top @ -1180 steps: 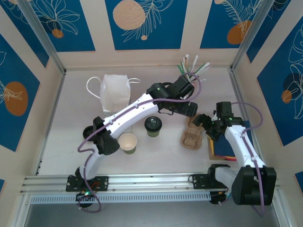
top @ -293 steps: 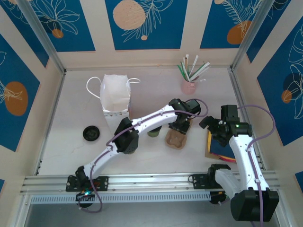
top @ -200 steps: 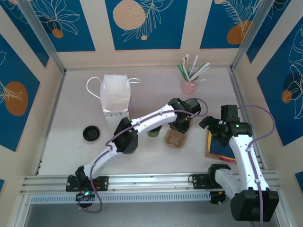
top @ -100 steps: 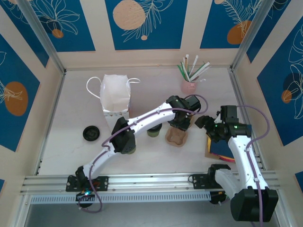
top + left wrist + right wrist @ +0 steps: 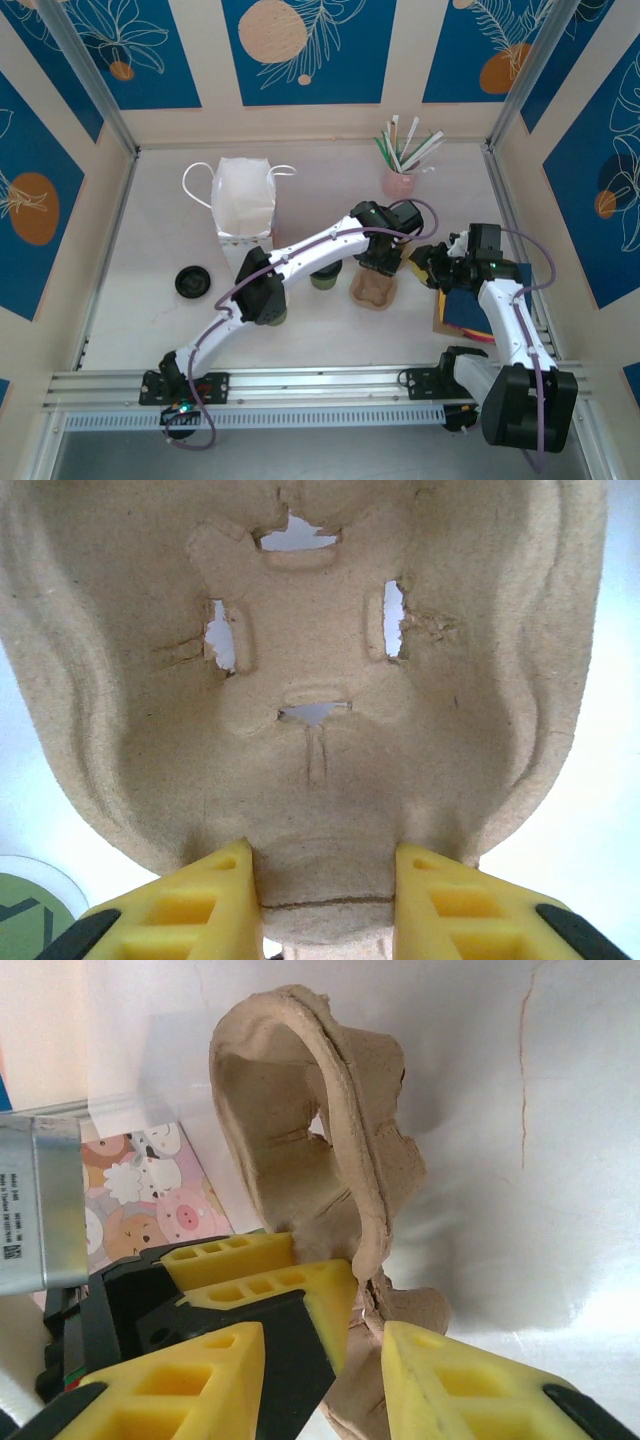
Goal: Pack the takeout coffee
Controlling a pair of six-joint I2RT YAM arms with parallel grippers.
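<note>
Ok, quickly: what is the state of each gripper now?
Left gripper: closed on the edge of the cardboard cup carrier.
Right gripper: part open and empty, beside the same carrier.

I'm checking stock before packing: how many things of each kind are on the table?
Green cups, partly under the arm: 2
Black lid: 1
White bag: 1
Cup carrier: 1
Pink straw holder: 1
Book: 1
Total: 7
</note>
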